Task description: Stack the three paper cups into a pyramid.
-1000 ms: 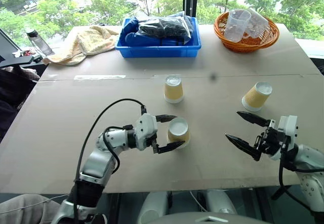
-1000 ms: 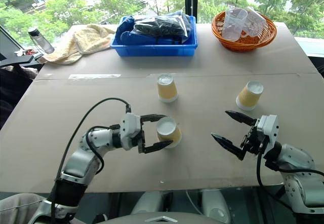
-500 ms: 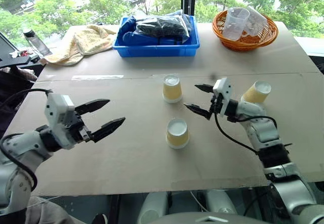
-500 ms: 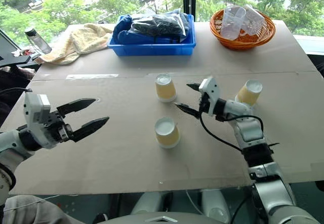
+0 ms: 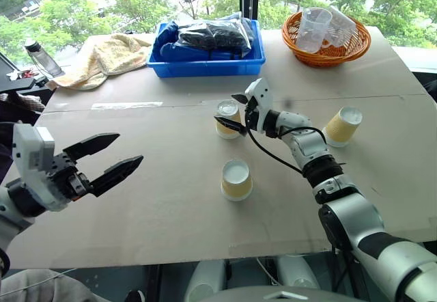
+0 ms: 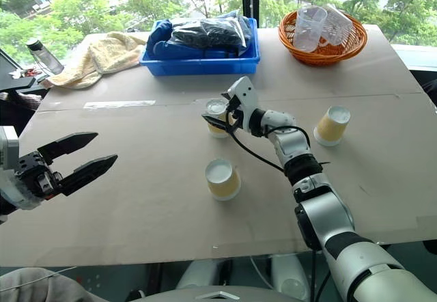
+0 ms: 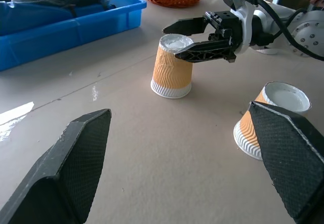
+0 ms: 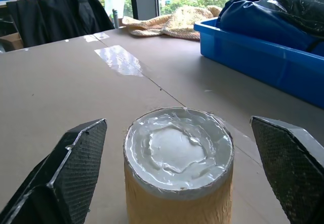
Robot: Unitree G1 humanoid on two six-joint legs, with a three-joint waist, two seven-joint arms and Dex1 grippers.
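Three paper cups stand upside down on the brown table, white bottoms up. The far cup (image 5: pixel 226 119) is at the middle, the near cup (image 5: pixel 236 180) in front of it, and the third cup (image 5: pixel 341 126) off to the right, tilted. My right gripper (image 5: pixel 227 109) is open, with a finger on each side of the far cup's top (image 8: pixel 178 173); I cannot tell whether they touch it. The left wrist view shows that cup (image 7: pixel 172 69) between the right gripper's fingers (image 7: pixel 202 51), with the near cup (image 7: pixel 268 117) beside it. My left gripper (image 5: pixel 130 147) hangs open and empty at the left, well away from the cups.
A blue bin (image 5: pixel 208 66) of bagged items sits at the back centre. An orange basket (image 5: pixel 330 52) with clear plastic cups is at the back right. A yellow towel (image 5: pixel 106 56) and a bottle (image 5: pixel 37 55) lie at the back left. A tape strip (image 5: pixel 123 104) is stuck on the table.
My left gripper drew back from around the near cup to the left and rose. My right gripper swung from the front right across to the far cup.
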